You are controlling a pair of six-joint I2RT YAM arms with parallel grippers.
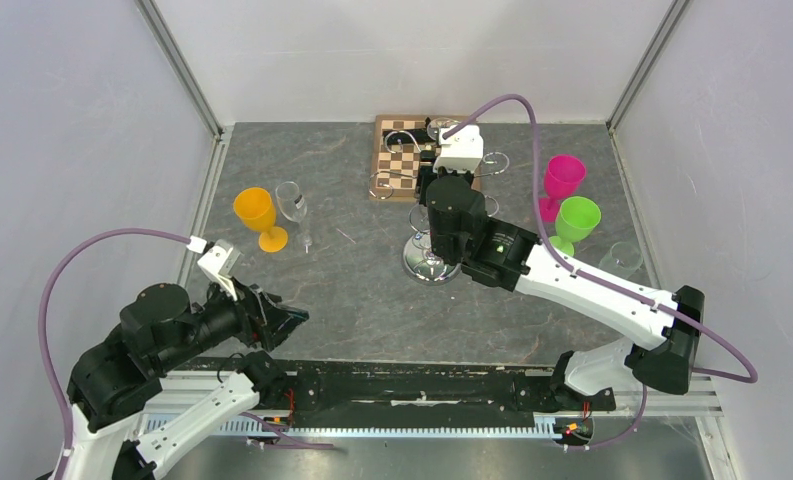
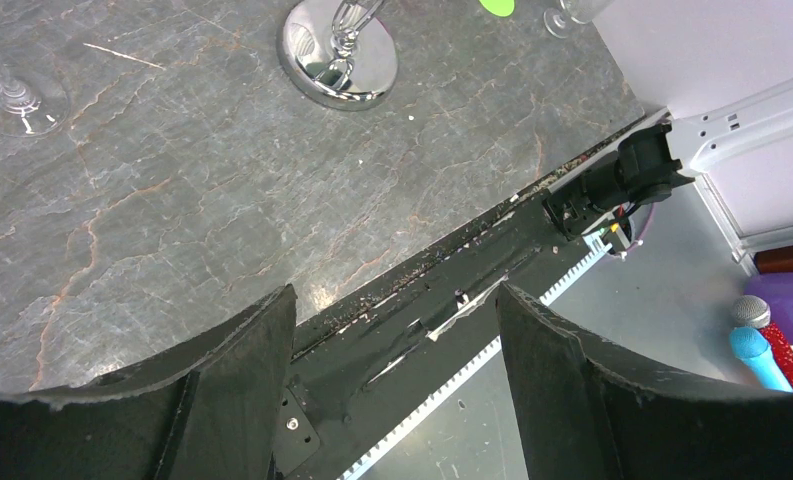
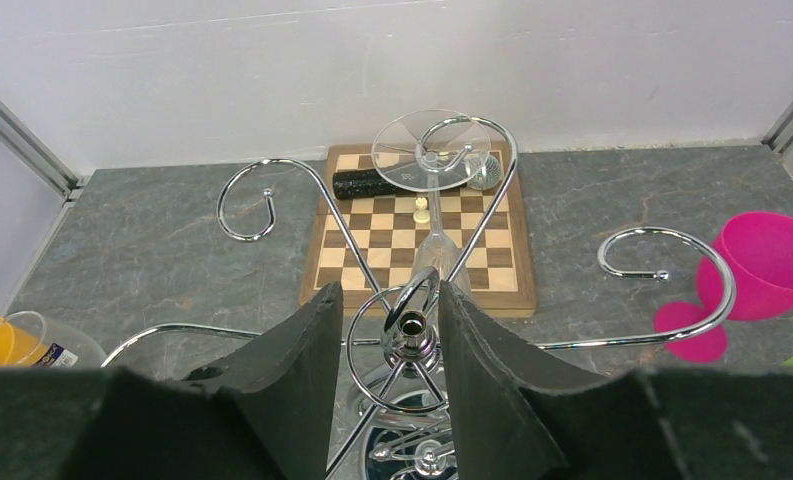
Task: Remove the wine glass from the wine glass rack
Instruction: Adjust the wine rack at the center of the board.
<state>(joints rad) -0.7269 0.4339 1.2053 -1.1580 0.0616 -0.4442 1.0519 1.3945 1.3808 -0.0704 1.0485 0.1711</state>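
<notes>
The wine glass rack is a shiny wire stand with curled hook arms, and its round mirrored base rests mid-table. A clear wine glass hangs upside down from the far hook, foot up and stem down over the chessboard. My right gripper is above the rack's top. Its fingers straddle the small upright top loop with a gap on the left side, and nothing is gripped. My left gripper hovers open and empty over the near table edge, far from the rack base.
A wooden chessboard lies behind the rack. An orange goblet and a clear glass stand to the left. Pink and green goblets and another clear glass stand to the right. Enclosure walls close in on three sides.
</notes>
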